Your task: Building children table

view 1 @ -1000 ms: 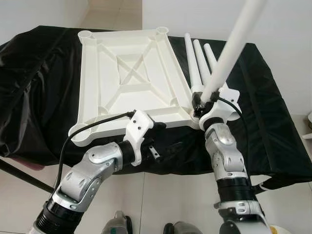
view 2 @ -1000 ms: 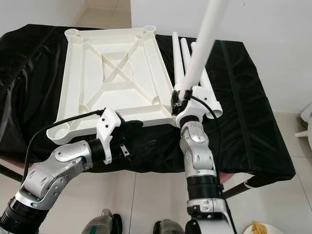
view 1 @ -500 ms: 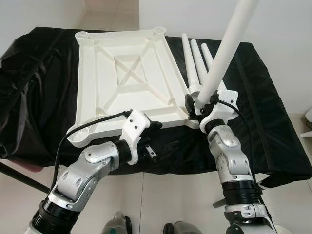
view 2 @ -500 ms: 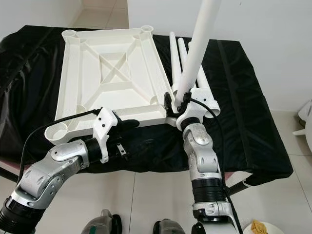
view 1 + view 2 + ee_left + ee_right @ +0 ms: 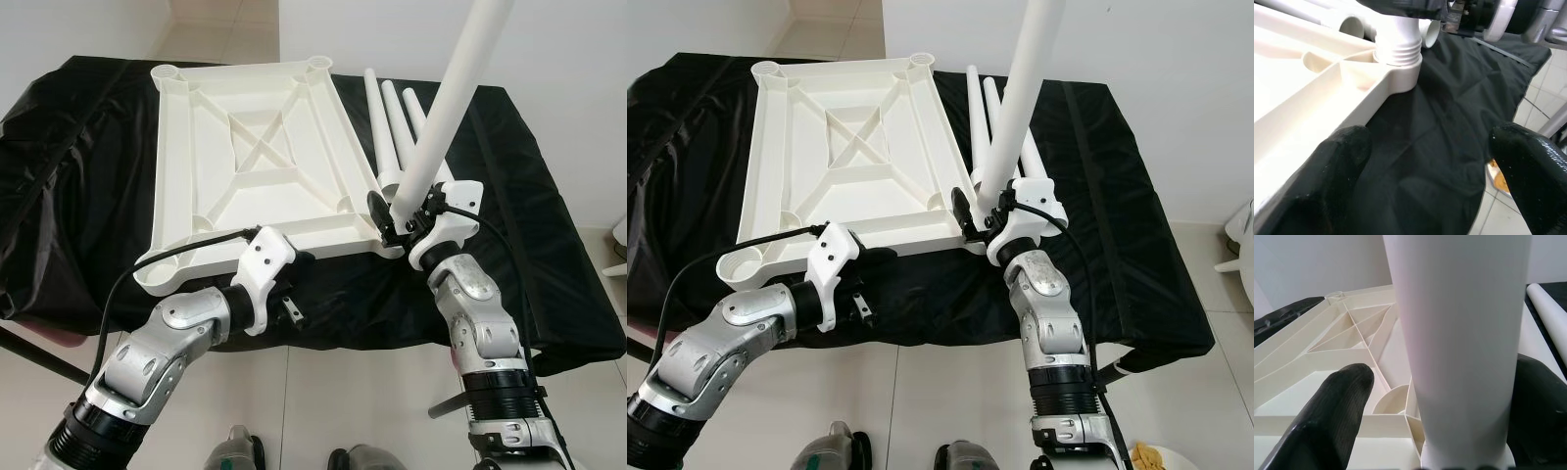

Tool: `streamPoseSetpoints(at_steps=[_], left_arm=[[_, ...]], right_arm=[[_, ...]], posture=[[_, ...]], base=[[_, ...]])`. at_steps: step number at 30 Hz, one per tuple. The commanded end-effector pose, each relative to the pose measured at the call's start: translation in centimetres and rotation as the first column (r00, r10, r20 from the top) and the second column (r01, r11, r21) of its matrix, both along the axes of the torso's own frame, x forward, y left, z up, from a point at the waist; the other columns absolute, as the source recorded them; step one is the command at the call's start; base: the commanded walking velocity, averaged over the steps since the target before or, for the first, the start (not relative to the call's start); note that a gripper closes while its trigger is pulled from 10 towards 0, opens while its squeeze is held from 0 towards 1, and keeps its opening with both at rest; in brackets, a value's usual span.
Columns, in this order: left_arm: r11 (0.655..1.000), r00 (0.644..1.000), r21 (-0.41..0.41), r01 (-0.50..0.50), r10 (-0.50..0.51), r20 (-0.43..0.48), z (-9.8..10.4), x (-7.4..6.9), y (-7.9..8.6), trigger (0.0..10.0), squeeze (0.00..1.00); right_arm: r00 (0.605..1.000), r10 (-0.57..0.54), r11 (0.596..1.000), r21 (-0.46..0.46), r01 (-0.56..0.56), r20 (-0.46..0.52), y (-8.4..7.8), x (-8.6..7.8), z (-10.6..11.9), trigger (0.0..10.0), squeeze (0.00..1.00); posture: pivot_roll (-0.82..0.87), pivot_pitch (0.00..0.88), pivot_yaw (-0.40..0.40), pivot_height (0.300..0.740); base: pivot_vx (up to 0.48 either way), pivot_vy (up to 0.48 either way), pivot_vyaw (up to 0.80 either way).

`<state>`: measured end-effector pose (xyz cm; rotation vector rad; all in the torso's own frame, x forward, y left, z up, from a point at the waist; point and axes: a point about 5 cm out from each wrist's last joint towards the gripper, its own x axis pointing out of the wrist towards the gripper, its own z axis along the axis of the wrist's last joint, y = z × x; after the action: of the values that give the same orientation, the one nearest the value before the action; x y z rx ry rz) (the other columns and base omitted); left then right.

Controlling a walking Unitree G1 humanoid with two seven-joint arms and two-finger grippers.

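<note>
The white ribbed plastic tabletop (image 5: 257, 152) lies upside down on the bench draped in black cloth (image 5: 529, 215), its underside ribs facing up. The landmark is the tabletop's near corner socket (image 5: 1399, 73) on the robot's right side. A long white plastic table leg (image 5: 453, 108) stands in that socket, its long axis rising from the socket and leaning away toward the robot's right. The leg's threaded end sits in the socket with several threads visible above the rim, so I judge it not fully screwed home.

The right gripper (image 5: 400, 217) is open around the leg just above the socket, its fingers (image 5: 1327, 423) on either side. The left gripper (image 5: 1420, 181) hovers just beside the tabletop's near edge, left of the socket, spread wide and holding nothing. Three spare white legs (image 5: 392, 113) lie on the cloth beyond the socket.
</note>
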<state>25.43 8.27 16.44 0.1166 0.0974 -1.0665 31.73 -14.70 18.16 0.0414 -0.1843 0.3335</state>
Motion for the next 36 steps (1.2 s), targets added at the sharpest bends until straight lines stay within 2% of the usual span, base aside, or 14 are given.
streamPoseSetpoints(at_steps=[1,9,12,15,22,25,32,34,36], left_arm=[[0.997,0.997,0.009,0.076,-0.076,0.015,0.1,-0.2,-0.5,10.0,0.00],[1.000,1.000,0.007,-0.005,0.005,0.029,0.0,1.0,-1.1,10.0,0.00],[0.999,0.998,0.006,-0.039,0.038,0.041,0.1,1.4,-1.0,10.0,0.00],[0.993,0.990,0.013,-0.120,0.119,0.076,0.1,2.5,-1.0,10.0,0.00],[0.987,0.984,0.030,-0.156,0.153,0.086,-0.1,2.9,-1.4,10.0,0.00],[0.966,0.964,0.082,-0.245,0.233,0.131,-0.7,3.5,-1.5,10.0,0.00],[0.944,0.942,0.123,-0.306,0.281,0.185,-1.1,4.0,-1.6,10.0,0.00],[0.913,0.908,0.155,-0.377,0.332,0.255,-1.3,4.6,-1.5,10.0,0.00],[0.906,0.900,0.160,-0.393,0.343,0.271,-1.3,4.7,-1.5,10.0,0.00]], right_arm=[[1.000,0.027,1.000,-0.004,-0.027,0.004,0.0,-0.4,0.1,10.0,0.00],[0.994,0.105,0.993,-0.060,-0.104,0.018,-0.6,-1.0,0.3,10.0,0.00],[0.995,0.096,0.994,-0.060,-0.095,0.020,-1.0,-0.9,0.4,10.0,0.00],[0.995,0.092,0.994,-0.057,-0.090,0.027,-1.2,-0.9,0.7,10.0,0.00],[0.995,0.096,0.994,-0.058,-0.095,0.029,-1.2,-0.9,0.8,10.0,0.00],[0.995,0.091,0.994,-0.056,-0.089,0.037,-1.5,-1.0,1.1,10.0,0.00],[0.996,0.082,0.995,-0.055,-0.080,0.040,-1.7,-1.0,1.2,10.0,0.00],[0.996,0.081,0.995,-0.054,-0.078,0.044,-1.7,-1.1,1.3,10.0,0.00],[0.996,0.079,0.996,-0.053,-0.077,0.044,-1.7,-1.1,1.4,10.0,0.00]], posture=[[-0.01,0.093,0.012,0.740],[-0.02,0.096,0.015,0.740],[-0.02,0.098,0.016,0.740],[-0.03,0.101,0.015,0.740],[-0.03,0.103,0.019,0.740],[-0.04,0.104,0.020,0.740],[-0.04,0.107,0.024,0.740],[-0.05,0.108,0.028,0.740],[-0.05,0.108,0.028,0.740]], base=[[0.000,0.000,0.00],[0.000,0.000,0.00],[0.000,0.000,0.00],[0.000,0.000,0.00],[0.000,0.000,0.00],[0.000,0.000,0.00],[0.000,0.000,0.00],[0.000,0.000,0.00],[0.000,0.000,0.00]])
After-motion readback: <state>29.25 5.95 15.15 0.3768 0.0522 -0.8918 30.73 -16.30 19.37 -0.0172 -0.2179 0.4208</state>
